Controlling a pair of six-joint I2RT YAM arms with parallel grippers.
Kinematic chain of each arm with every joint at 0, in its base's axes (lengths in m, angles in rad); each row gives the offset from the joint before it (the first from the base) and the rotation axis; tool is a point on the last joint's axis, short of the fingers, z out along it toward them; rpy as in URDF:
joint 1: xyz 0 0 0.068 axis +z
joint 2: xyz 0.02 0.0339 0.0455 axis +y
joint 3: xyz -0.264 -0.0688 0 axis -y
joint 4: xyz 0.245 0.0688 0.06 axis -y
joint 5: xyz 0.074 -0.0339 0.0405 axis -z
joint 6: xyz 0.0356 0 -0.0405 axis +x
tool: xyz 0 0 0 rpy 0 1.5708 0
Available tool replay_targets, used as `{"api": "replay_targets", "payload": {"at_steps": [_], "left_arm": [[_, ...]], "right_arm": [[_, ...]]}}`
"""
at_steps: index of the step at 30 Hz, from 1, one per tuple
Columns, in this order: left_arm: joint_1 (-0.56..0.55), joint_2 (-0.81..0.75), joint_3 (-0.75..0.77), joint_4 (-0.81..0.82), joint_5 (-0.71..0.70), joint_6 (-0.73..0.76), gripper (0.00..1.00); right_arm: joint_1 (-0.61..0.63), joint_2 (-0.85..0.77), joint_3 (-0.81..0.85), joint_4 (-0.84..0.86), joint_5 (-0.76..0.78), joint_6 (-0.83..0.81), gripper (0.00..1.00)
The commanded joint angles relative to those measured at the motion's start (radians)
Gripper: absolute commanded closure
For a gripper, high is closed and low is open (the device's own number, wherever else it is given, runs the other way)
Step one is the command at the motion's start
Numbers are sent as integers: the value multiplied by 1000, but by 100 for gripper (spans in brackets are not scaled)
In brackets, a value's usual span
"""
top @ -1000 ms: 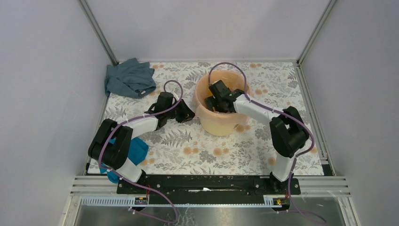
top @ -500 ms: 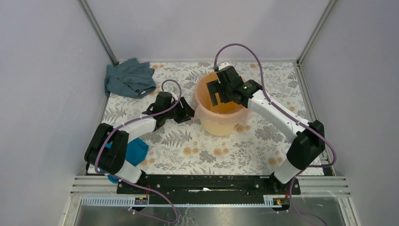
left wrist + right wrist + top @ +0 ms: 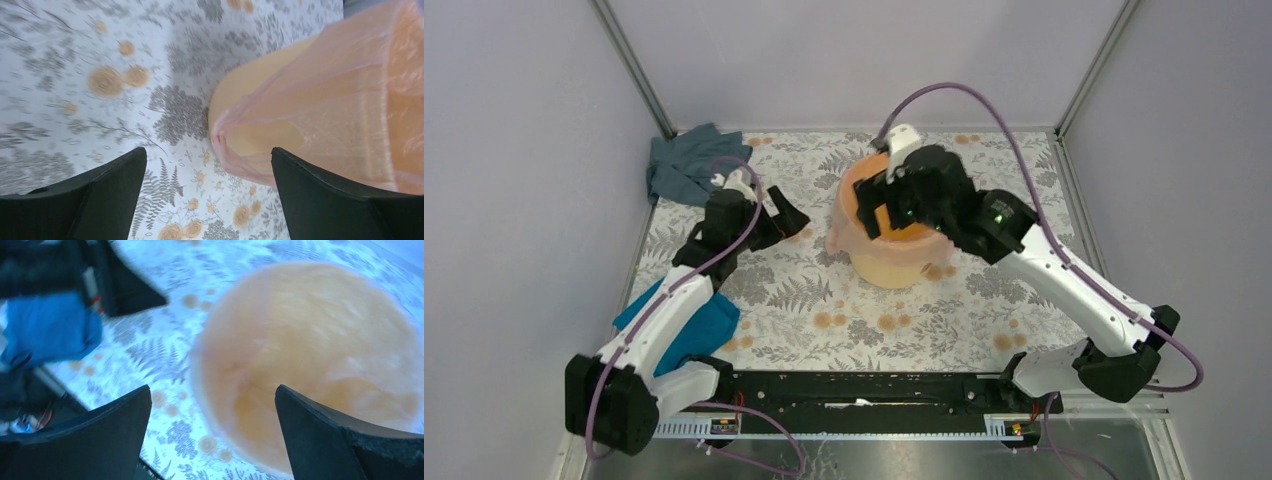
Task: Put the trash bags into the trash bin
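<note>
The trash bin [image 3: 894,262], a yellow-orange bucket, stands upright at the middle back of the table. The pale pink trash bag [image 3: 838,237] lines it, its filmy edge folded over the rim and hanging down the left side. My left gripper [image 3: 786,222] is open, off to the bin's left and apart from it. In the left wrist view the bag [image 3: 330,95] drapes the bin's wall [image 3: 250,82] ahead of my empty left gripper [image 3: 207,200]. My right gripper [image 3: 879,200] hovers open above the bin's mouth. The right wrist view looks down, blurred, into the lined bin [image 3: 310,350] past my empty right gripper [image 3: 212,435].
A grey-blue cloth [image 3: 682,165] lies crumpled in the back left corner. A bright teal cloth [image 3: 704,325] lies at the near left, partly under my left arm. Grey walls enclose the flowered table [image 3: 824,310] on three sides.
My left gripper has opened, let go of the bag's edge and drawn back to the left. My right gripper has risen out of the bin to above its rim.
</note>
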Motion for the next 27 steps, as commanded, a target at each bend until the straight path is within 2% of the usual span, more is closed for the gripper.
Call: {"api": "replay_targets", "payload": {"at_steps": [1,5,10,14,19,27], "left_arm": [[30,-151,129,-144,-228,88,1],[31,-312,177,-199,-487,95,1],[31,-554,95,-119,-655,93,1],[31,-644,51,-102,-676,98,1],[31,-624,58,-130,-645,103,1],[31,-598,47,-114,-563,118,1]], "right_arm": [[226,55,50,-2,6,-124,0],[408,164,52,7,57,-256,0],[438,309,-3,52,147,-285,0],[438,425,-61,136,262,-298,0],[418,587,-61,222,402,-251,0],[242,682,-72,238,529,-93,0]]}}
